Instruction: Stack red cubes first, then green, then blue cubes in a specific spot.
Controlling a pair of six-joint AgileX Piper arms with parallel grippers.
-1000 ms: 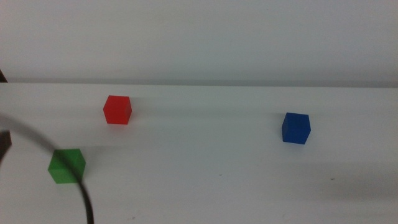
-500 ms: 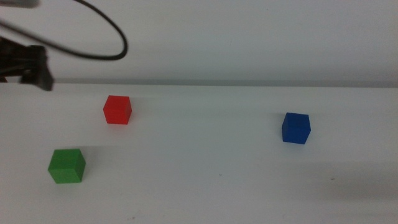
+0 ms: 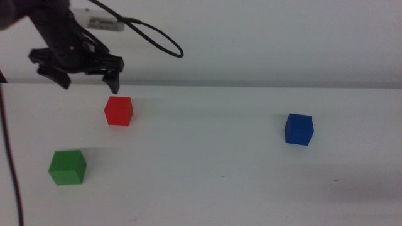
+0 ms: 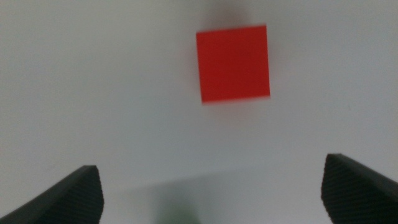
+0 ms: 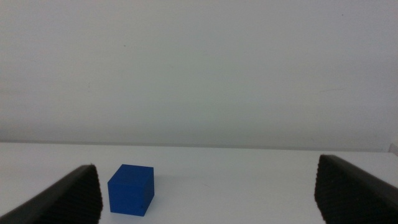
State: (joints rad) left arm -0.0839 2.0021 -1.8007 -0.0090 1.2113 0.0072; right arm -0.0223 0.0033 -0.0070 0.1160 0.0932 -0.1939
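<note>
The red cube (image 3: 118, 110) sits on the white table at the back left, and it fills the upper middle of the left wrist view (image 4: 234, 63). My left gripper (image 3: 86, 76) hovers open just above and slightly left of it, nothing between its jaws (image 4: 211, 193). A green cube (image 3: 67, 167) rests at the front left. On the right side lies the blue cube (image 3: 299, 129), which the right wrist view (image 5: 131, 189) shows ahead of my open right gripper (image 5: 205, 193). The right arm is outside the middle view.
A black cable (image 3: 151, 34) loops from the left arm above the table's back edge, and another cable (image 3: 11, 169) runs down the left border. The white table (image 3: 207, 169) lies between the cubes.
The left arm has swung back from the front left corner and now hangs over the red cube. None of the cubes has moved.
</note>
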